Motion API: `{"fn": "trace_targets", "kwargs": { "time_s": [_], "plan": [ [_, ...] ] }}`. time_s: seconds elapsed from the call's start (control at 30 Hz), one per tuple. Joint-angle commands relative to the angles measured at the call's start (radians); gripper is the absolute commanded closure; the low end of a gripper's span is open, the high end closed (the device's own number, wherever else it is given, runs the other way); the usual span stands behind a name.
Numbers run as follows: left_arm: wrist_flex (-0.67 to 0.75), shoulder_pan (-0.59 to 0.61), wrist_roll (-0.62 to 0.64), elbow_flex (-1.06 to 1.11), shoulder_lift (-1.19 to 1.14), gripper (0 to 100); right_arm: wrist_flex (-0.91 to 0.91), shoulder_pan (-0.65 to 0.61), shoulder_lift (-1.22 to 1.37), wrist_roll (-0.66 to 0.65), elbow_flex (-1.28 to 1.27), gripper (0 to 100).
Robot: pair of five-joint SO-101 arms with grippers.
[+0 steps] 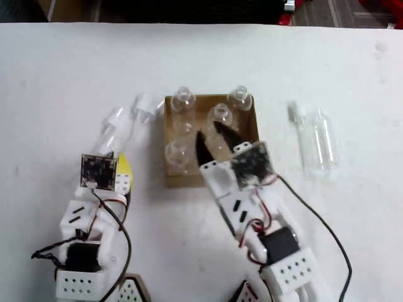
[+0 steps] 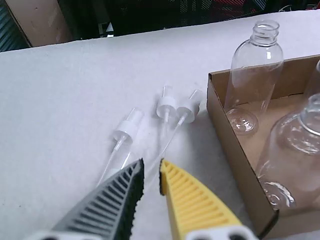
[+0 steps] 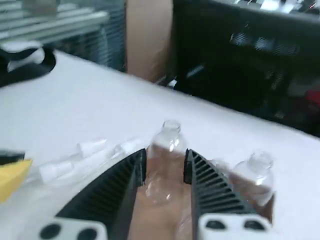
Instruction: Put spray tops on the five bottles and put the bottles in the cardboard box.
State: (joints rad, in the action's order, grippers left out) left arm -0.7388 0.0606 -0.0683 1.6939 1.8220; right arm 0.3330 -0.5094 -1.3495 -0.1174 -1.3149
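1. Low over the worktop [image 1: 63,63], the left pincer [image 2: 151,167], pointed toward three spray tops [image 2: 166,106] lying just beside the cardboard box [image 1: 179,181]; jaws a little apart, grasping nothing.
2. Above the box, the right pincer [image 3: 165,154], released, jaws wide; one bottle [image 3: 170,131] seen between them from the wrist, touching or not cannot tell.
3. Inside the box, four upright bottles [image 1: 183,99], all with open necks.
4. Well apart on the worktop, at the right side of the box, a fifth bottle [image 1: 318,141] lying flat; neck end blurred, hard to make out.
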Motion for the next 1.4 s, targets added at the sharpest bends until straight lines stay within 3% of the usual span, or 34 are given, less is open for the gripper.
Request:
{"fn": "trace_targets", "kwargs": {
  "time_s": [0.0, 0.1, 0.47, 0.8, 1.37],
  "plan": [
    [0.025, -0.010, -0.008, -0.002, 0.008, 94, 0.007, 0.064, -0.137, 0.005, 0.000, 89.6],
    [0.025, -0.010, -0.008, -0.002, 0.008, 94, 0.022, 0.108, -0.209, 0.005, -0.011, 89.6],
    [0.025, -0.010, -0.008, -0.002, 0.008, 94, 0.346, 0.409, -0.450, 0.011, -0.095, 89.6],
    [0.018, -0.005, -0.008, -0.002, 0.008, 94, 0.206, 0.420, -0.437, 0.005, -0.327, 89.5],
    [0.015, -0.008, -0.008, -0.002, 0.007, 94, 0.185, 0.418, -0.437, 0.011, -0.348, 89.3]
  ]
}}
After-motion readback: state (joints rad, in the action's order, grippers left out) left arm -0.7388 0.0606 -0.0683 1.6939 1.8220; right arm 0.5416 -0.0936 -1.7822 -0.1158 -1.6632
